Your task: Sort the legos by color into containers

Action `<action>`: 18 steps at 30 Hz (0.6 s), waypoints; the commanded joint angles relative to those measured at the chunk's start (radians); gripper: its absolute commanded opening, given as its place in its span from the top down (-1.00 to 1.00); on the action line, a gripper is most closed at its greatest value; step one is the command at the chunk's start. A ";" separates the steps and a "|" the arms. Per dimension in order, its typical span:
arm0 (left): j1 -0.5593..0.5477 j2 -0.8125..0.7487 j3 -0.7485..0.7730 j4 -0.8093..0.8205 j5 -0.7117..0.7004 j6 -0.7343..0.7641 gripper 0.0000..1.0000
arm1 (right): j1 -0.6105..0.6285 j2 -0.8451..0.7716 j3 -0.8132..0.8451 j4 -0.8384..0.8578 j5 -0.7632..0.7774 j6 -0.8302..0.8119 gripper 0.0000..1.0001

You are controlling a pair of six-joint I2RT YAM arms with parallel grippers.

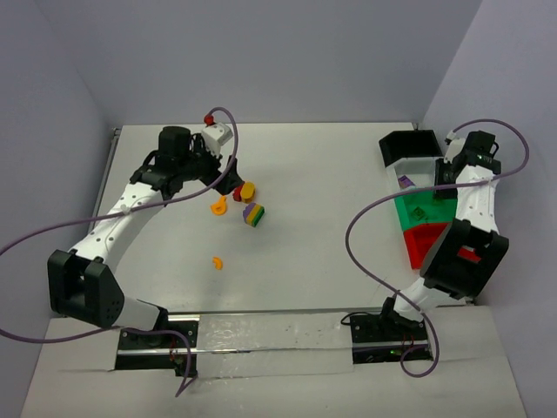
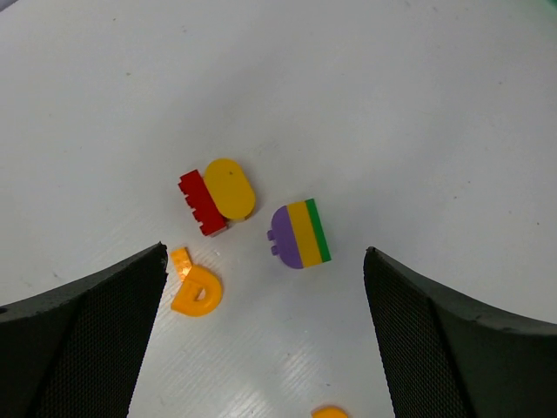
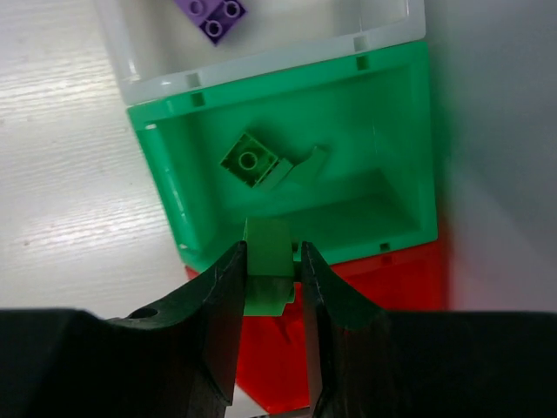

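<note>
Right fingers pinch a green brick over the matching green bin for dropping, while left fingers gape wide above loose legos on the tabletop.

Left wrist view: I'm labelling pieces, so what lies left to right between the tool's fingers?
orange D-shaped piece → yellow oval piece → purple-yellow-green block

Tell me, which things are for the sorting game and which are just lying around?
For the job: red plastic brick, yellow oval piece, purple-yellow-green striped block, orange D-shaped piece, small orange curved piece, green brick in the right gripper, black plastic bin, white bin, green bin, red bin.
Just lying about: purple cables, silver metal rail.
</note>
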 commanded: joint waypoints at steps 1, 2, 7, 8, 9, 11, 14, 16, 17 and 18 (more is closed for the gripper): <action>0.034 0.014 0.017 -0.028 -0.016 -0.029 -0.99 | -0.003 0.052 0.026 0.068 0.060 -0.033 0.89; 0.053 0.017 0.013 -0.033 -0.008 -0.032 -0.98 | 0.000 0.061 0.023 0.071 0.060 -0.035 0.86; 0.093 0.022 -0.004 -0.036 -0.021 -0.038 -0.98 | 0.000 0.080 0.003 0.112 0.083 -0.046 0.47; 0.098 0.024 -0.009 -0.039 -0.024 -0.033 -0.98 | 0.000 0.087 -0.001 0.118 0.086 -0.050 0.35; 0.106 0.023 -0.017 -0.043 -0.027 -0.028 -0.98 | 0.002 0.091 -0.001 0.120 0.086 -0.052 0.23; 0.118 0.021 -0.033 -0.054 -0.041 -0.023 -0.98 | 0.004 0.097 0.000 0.123 0.086 -0.053 0.03; 0.142 -0.003 -0.082 -0.106 -0.056 0.064 -0.99 | 0.017 0.096 -0.001 0.129 0.097 -0.059 -0.25; 0.168 -0.023 -0.120 -0.149 -0.035 0.137 -0.98 | 0.024 0.091 -0.003 0.131 0.100 -0.068 -0.45; 0.177 -0.027 -0.132 -0.180 -0.011 0.182 -0.99 | 0.026 0.091 -0.003 0.131 0.098 -0.068 -0.49; 0.185 -0.028 -0.142 -0.220 0.019 0.240 -0.98 | 0.027 0.091 -0.001 0.129 0.098 -0.068 -0.54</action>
